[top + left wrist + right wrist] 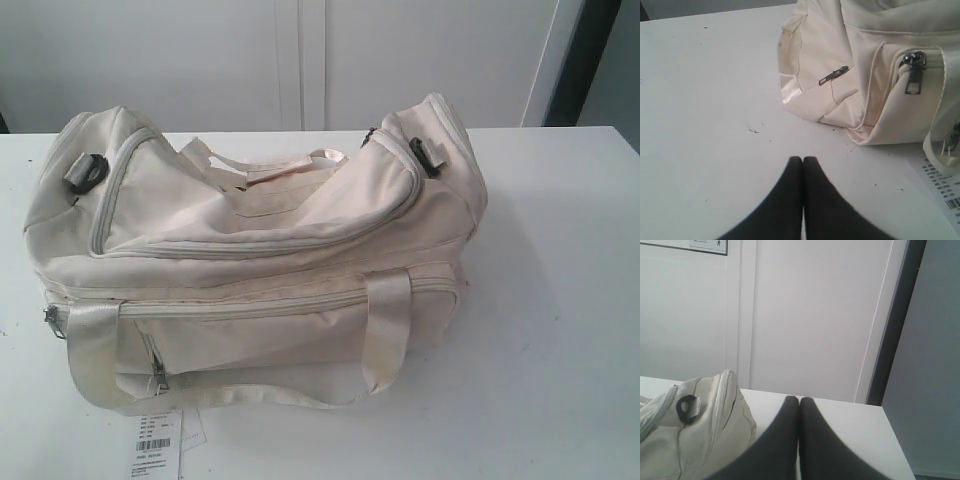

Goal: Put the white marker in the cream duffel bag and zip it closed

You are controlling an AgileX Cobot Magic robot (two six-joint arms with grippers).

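The cream duffel bag [260, 250] lies across the white table [560, 330], its grey top zipper [230, 248] drawn along the lid. No white marker shows in any view. Neither gripper appears in the exterior view. My left gripper [803, 159] is shut, empty, well above the table a short way from the bag's end [865, 75]. My right gripper [799, 399] is shut too, empty, beside the bag's other end [695, 435] with its black strap ring [686, 408].
A white paper barcode tag [155, 445] hangs at the bag's front, near the table's front edge. Grey zipper pulls [914, 75] sit on the bag's end. A white wall and a dark door frame [895, 325] stand beyond the table's far edge.
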